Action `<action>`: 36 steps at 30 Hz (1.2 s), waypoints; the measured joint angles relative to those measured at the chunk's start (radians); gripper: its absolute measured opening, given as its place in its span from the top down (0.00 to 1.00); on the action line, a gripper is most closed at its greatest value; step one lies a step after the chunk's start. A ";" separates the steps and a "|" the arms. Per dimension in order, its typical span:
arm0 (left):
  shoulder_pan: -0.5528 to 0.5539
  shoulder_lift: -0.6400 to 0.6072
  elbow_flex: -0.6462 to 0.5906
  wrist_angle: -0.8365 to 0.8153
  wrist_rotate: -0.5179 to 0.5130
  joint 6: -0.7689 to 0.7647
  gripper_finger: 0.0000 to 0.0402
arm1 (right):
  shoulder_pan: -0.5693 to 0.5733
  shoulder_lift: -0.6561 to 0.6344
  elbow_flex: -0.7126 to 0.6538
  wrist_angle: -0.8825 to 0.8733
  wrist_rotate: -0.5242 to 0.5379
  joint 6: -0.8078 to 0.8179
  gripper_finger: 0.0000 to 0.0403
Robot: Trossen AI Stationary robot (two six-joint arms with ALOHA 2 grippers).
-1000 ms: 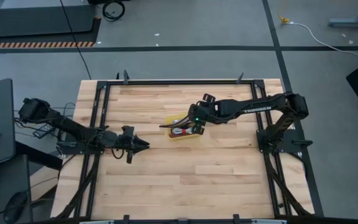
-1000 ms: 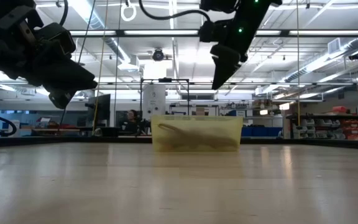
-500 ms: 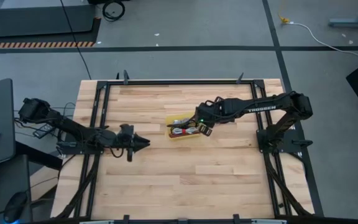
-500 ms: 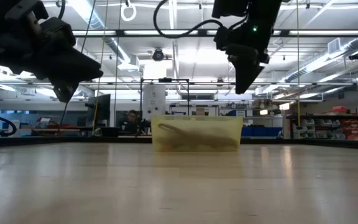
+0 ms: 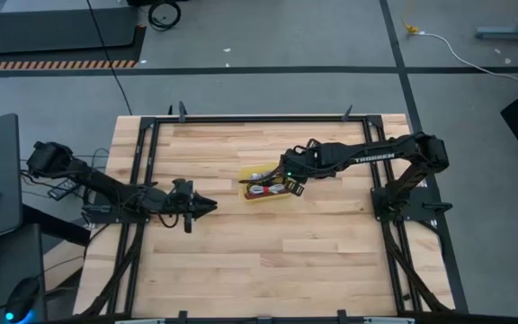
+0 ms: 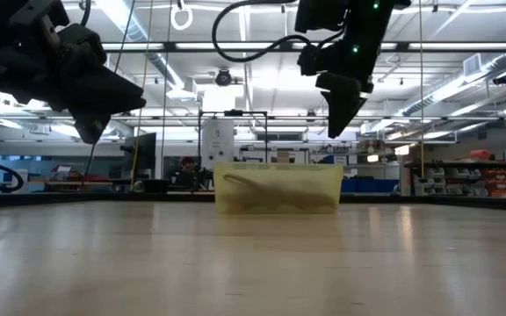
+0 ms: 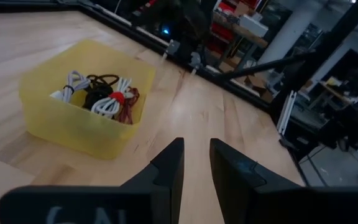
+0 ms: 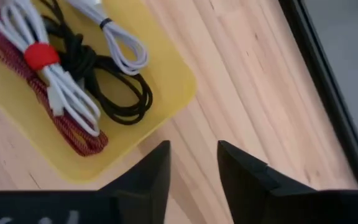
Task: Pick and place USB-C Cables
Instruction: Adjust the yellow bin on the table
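A yellow bin (image 5: 266, 192) (image 6: 277, 189) stands on the wooden table, a little to the far right of its middle. Four coiled cables lie in it: white with a red band (image 8: 39, 56) (image 7: 118, 96), dark red (image 8: 73, 134) (image 7: 129, 111), black (image 8: 120, 99) (image 7: 98, 82) and white with a black band (image 8: 117, 43) (image 7: 72, 79). My right gripper (image 8: 193, 152) (image 5: 293, 187) (image 6: 339, 118) hangs open above the bin's right edge, fingers pointing down, holding nothing. My left gripper (image 7: 196, 152) (image 5: 209, 207) waits above the table left of the bin, pointing at it, fingers a narrow gap apart.
Black frame rails (image 5: 259, 118) run round the table's edges. Bare wood (image 5: 277, 261) lies near the front of the table and to either side of the bin. A long white cord with a yellow end (image 5: 412, 29) lies on the floor beyond the table.
My right gripper has moved from over the bin toward the table's right edge, then come back a little, and now hangs at the bin's right edge. The cables have stayed in the bin. My left gripper has edged slightly toward the bin.
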 joint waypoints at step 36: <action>0.294 0.010 0.000 -0.148 0.182 0.197 1.00 | -0.114 -0.002 -0.288 0.423 -0.258 -0.488 1.00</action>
